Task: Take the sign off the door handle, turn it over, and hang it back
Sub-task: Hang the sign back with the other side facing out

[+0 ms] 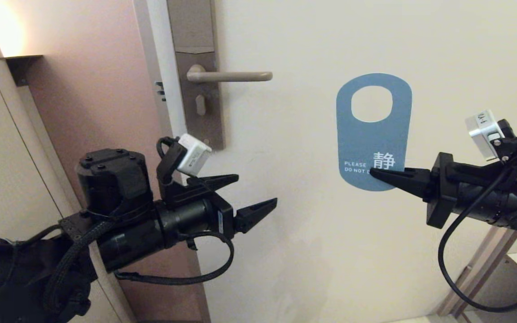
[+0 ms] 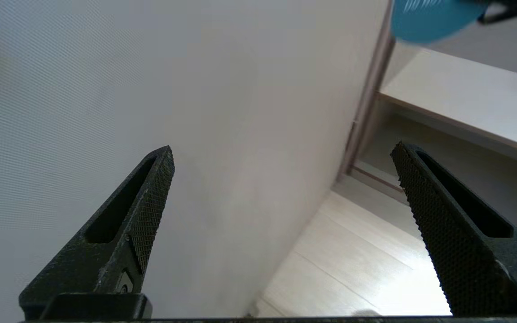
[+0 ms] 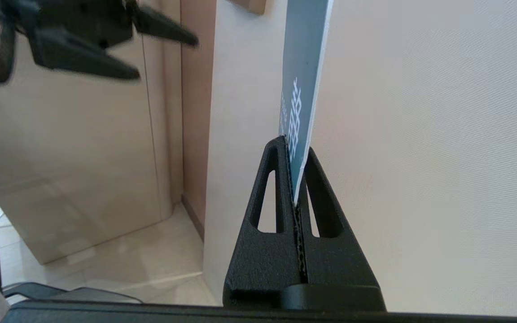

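The sign is off the door handle and held upright in front of the door, blue "DO NOT DISTURB" side facing me, oval hole at the top. My right gripper is shut on its lower right edge; the right wrist view shows the card edge-on, pinched between the fingers. The door handle is a bare horizontal beige lever on its brown-grey plate, up and to the left of the sign. My left gripper is open and empty, below the handle; its wrist view shows the fingers wide apart and the sign's blue tip.
The cream door fills the middle. A pink-brown wall and a beige cabinet panel stand to the left. A low shelf and door frame are at the lower right. Pale floor lies below.
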Tool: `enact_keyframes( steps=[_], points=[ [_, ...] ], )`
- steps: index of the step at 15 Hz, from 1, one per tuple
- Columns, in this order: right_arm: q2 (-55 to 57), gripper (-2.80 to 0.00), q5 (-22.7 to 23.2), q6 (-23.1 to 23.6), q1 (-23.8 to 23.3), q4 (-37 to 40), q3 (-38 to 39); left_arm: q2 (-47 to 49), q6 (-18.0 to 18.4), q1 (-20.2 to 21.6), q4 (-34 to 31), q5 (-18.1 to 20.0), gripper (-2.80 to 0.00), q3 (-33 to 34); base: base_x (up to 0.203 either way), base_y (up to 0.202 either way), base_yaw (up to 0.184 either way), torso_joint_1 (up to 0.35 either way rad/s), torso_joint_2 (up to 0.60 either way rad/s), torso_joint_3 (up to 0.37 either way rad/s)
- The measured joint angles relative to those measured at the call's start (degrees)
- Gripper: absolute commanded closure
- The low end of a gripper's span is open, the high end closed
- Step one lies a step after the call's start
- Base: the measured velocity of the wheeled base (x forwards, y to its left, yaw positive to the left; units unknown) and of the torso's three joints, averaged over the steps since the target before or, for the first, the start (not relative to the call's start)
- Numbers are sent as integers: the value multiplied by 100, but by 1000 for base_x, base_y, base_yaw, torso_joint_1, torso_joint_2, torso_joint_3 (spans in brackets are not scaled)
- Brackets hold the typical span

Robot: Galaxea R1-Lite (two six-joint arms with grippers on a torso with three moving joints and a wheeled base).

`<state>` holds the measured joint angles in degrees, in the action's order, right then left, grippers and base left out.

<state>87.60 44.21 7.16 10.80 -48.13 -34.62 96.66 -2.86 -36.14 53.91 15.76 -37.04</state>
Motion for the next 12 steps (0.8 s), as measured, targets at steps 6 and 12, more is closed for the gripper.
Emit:
enact_keyframes(
  steps=[6,12],
  points=[
    [165,0,2,6,-2,-79,-84,-350,158,132,-49,-426,0,162,0,0,0,0,0,0],
    [486,0,-1,9,-2,-567,-157,-1128,725,1095,-423,-798,0,917,0,0,0,0,0,0]
  ],
)
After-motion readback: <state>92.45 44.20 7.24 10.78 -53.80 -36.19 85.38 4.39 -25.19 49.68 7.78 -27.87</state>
